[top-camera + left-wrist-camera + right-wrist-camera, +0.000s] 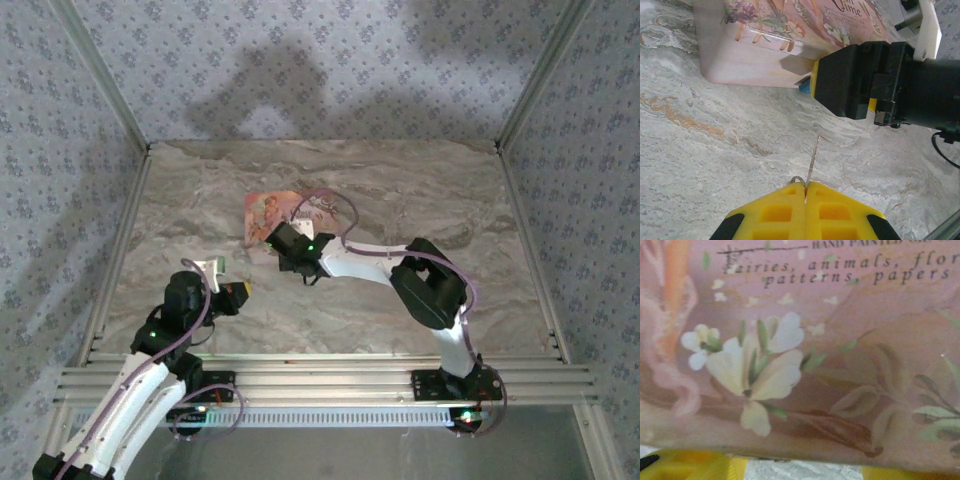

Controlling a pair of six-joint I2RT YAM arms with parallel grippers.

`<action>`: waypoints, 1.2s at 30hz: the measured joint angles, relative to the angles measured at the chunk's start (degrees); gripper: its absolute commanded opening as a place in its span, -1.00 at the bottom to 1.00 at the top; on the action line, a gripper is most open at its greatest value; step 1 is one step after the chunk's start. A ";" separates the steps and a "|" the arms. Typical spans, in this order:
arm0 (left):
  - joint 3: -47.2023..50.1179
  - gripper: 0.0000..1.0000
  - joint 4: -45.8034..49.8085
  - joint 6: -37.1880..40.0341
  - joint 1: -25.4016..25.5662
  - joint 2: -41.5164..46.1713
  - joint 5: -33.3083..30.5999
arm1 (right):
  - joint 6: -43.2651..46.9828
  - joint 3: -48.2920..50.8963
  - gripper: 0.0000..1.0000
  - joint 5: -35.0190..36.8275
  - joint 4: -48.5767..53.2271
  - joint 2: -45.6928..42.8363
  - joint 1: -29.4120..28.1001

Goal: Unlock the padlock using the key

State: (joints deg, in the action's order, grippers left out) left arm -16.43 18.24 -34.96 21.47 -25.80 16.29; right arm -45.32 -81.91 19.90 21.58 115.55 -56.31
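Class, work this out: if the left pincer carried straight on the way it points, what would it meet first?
Most likely the right pincer, which sits just beyond the tip of the key; depth is hard to judge.

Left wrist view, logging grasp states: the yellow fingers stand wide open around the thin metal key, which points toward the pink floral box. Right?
No. The left wrist view shows the left gripper shut, not wide open: its yellow fingers pinch the thin metal key, which does point toward the pink floral box.

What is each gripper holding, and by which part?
Left gripper pinches a thin silvery metal key by its looped end, shaft pointing out. Tiny blue-teal padlock shows at the right gripper; whether gripped cannot be told.
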 measured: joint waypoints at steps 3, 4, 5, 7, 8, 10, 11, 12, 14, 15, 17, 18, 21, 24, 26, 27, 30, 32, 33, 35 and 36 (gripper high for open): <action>0.07 -1.00 0.02 0.00 -0.11 0.00 0.20 | -0.42 0.00 0.13 1.75 -0.61 0.57 -0.28; 0.11 -1.00 0.04 0.02 -0.11 0.00 0.39 | -0.57 0.00 0.13 2.12 -0.79 0.66 -0.37; 0.15 -1.00 0.04 0.02 -0.11 0.00 0.44 | -0.61 0.00 0.12 2.36 -0.92 0.76 -0.39; 0.37 -1.00 0.07 0.02 -0.11 0.39 0.70 | -0.74 -0.17 0.11 2.99 -1.07 1.18 -0.48; 0.52 -1.00 0.07 0.00 -0.11 0.66 0.81 | -0.76 -0.44 0.10 3.26 -1.07 1.46 -0.52; 0.85 -1.00 0.17 0.00 -0.11 1.25 0.85 | -0.79 -1.11 0.08 3.65 -1.20 2.27 -0.61; 0.96 -1.00 0.28 0.00 -0.11 1.44 0.85 | -0.76 -1.38 0.06 3.80 -1.29 2.64 -0.63; 1.07 -1.00 0.48 0.00 -0.11 1.75 0.85 | -0.79 -1.73 0.04 3.93 -1.40 3.15 -0.63; 1.29 -1.00 0.61 0.00 -0.11 2.27 0.87 | -0.76 -2.14 -0.03 4.20 -1.75 4.04 -0.61; 1.38 -1.00 0.85 0.00 -0.11 2.54 0.90 | -0.76 -2.21 -0.09 4.35 -2.01 4.44 -0.63; 1.40 -1.00 1.38 0.00 -0.11 2.97 0.94 | -0.68 -2.25 -0.24 4.46 -2.16 4.83 -0.61; 1.40 -1.00 1.53 0.00 -0.11 3.23 1.01 | -0.52 -2.25 -0.34 4.68 -2.12 4.87 -0.63; 1.42 -1.00 1.77 0.02 -0.11 3.96 1.03 | -0.07 -2.58 -0.57 5.01 -2.12 4.87 -0.68; 1.55 -1.00 1.73 0.04 -0.11 4.02 1.09 | 0.61 -2.64 -0.72 5.03 -2.01 4.83 -0.72; 1.64 -1.00 1.66 0.17 -0.11 3.85 1.64 | 1.20 -2.64 -0.78 4.63 -1.57 4.55 -0.66; 1.66 -1.00 1.40 0.39 -0.11 3.54 2.19 | 1.40 -2.64 -0.82 4.09 -1.11 4.33 -0.61; 1.84 -1.00 -0.55 1.14 -0.13 1.77 4.15 | 2.32 -2.64 -0.93 0.83 0.63 3.13 -0.02; 1.90 -1.00 -2.51 1.73 -0.13 0.13 5.73 | 3.15 -2.62 -1.00 -2.27 1.73 1.88 0.55; 1.92 -1.00 -3.76 2.19 -0.13 -0.83 6.67 | 3.58 -2.62 -1.00 -4.13 2.32 1.03 0.92; 1.92 -1.00 -6.67 3.04 -0.11 -2.93 8.50 | 4.37 -2.27 -1.00 -8.50 3.30 -1.22 1.92; 1.92 -1.00 -8.11 3.63 -0.11 -3.98 9.31 | 4.55 -1.97 -1.00 -10.54 3.61 -2.36 2.45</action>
State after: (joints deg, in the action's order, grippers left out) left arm -14.50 10.13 -31.33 21.37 -29.78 25.61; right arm -40.77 -83.88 9.37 25.19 113.19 -53.87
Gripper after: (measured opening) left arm 0.059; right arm 0.204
